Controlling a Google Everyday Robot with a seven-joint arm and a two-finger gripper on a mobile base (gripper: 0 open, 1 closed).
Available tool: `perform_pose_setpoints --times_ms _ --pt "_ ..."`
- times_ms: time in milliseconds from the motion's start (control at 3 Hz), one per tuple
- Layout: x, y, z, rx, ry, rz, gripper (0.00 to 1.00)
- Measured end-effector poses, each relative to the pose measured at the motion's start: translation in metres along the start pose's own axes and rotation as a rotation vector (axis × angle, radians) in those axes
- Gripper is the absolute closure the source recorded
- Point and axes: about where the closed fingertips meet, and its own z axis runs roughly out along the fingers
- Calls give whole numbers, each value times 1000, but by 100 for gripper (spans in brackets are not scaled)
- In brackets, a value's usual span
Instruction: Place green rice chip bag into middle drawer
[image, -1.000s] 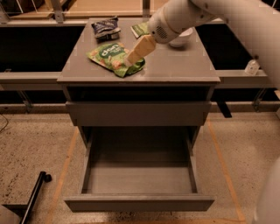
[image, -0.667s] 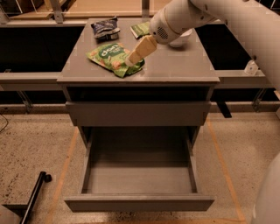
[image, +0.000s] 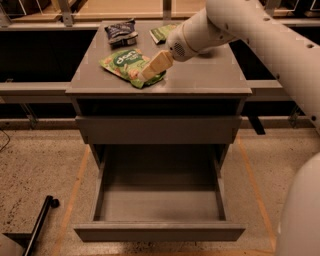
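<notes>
Camera view shows little done: the green rice chip bag (image: 127, 65) lies near the desk's (image: 205, 75) front-left corner, the gripper (image: 151, 70) at its right edge, grasp impossible to tell, with the open middle drawer (image: 159, 231) not yet holding it.

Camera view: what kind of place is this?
Probably a robot test lab: a grey drawer cabinet on a speckled floor with orange lines, and the gripper at the green rice chip bag on top.
</notes>
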Motion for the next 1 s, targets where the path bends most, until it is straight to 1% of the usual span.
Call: perform_pose_setpoints --times_ms 333,667,1000 --pt "9 -14 37 -12 -28 39 0" --pt "20 -24 75 -31 -23 63 0" --pt "30 -40 108 -37 -33 90 0"
